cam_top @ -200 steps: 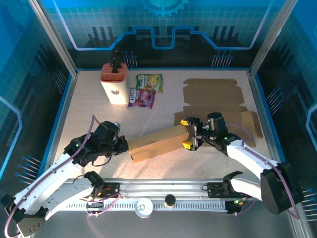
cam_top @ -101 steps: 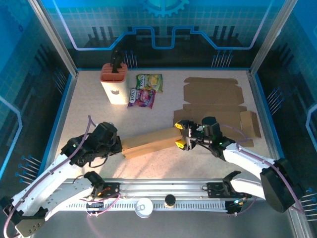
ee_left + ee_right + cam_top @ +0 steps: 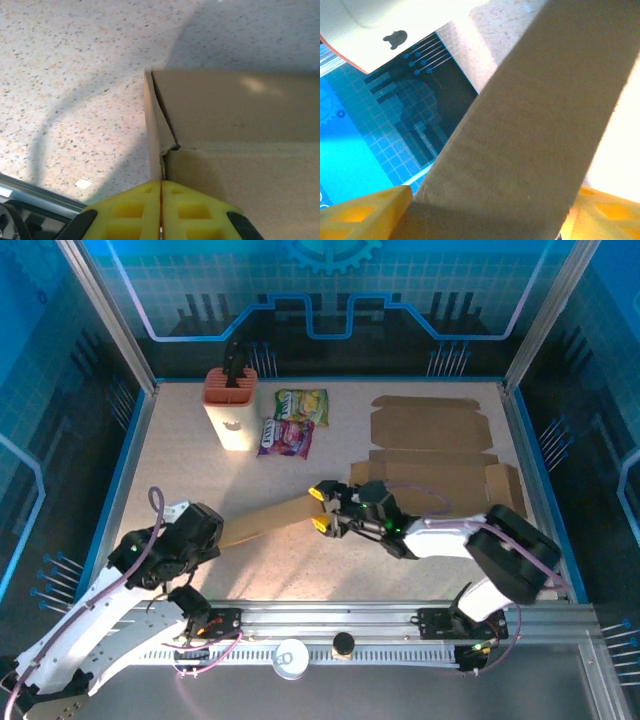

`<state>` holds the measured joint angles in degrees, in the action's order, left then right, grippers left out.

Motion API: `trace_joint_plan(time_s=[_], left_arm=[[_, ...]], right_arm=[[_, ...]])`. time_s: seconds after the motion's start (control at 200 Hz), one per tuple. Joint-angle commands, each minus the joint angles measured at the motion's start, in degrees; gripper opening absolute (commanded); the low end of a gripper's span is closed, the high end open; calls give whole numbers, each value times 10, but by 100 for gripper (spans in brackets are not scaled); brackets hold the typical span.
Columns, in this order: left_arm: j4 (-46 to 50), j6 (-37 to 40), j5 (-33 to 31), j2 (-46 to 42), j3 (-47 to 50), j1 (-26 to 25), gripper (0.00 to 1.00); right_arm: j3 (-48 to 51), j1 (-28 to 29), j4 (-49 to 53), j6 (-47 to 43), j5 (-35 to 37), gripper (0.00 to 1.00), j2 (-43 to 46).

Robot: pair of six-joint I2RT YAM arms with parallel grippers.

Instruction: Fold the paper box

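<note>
The brown paper box (image 3: 268, 521) lies as a long, partly folded sleeve across the table's near middle, slanting up to the right. My left gripper (image 3: 207, 536) is at its left end. In the left wrist view the yellow fingers (image 3: 131, 216) are pressed together, shut on the thin end wall of the box (image 3: 240, 115). My right gripper (image 3: 319, 508) straddles the box's right end. Its yellow fingertips (image 3: 362, 216) press against both sides of the cardboard (image 3: 530, 125), so it is shut on the box.
Flat cardboard blanks (image 3: 430, 425) lie at the back right, with another (image 3: 445, 483) just behind the right arm. A white holder with an orange top (image 3: 231, 410) stands back left, and two snack packets (image 3: 290, 435) lie beside it. An aluminium rail (image 3: 330, 620) runs along the near edge.
The box and both grippers have shifted well to the left. The right jaws, wide apart before, have closed in onto the box's sides.
</note>
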<state>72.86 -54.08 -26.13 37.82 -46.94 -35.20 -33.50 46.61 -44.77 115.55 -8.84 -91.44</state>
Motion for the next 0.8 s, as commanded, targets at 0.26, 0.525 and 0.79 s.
trace_joint_plan(time_s=[0.26, 0.525, 0.79], left_arm=[[-179, 46, 118, 71, 17, 98, 29], [-227, 39, 237, 86, 14, 81, 39], [-315, 18, 214, 211, 39, -51, 40]], right_arm=[[-88, 31, 117, -137, -59, 79, -73], [-120, 8, 450, -278, -43, 94, 62], [-94, -25, 595, -434, 39, 82, 230]])
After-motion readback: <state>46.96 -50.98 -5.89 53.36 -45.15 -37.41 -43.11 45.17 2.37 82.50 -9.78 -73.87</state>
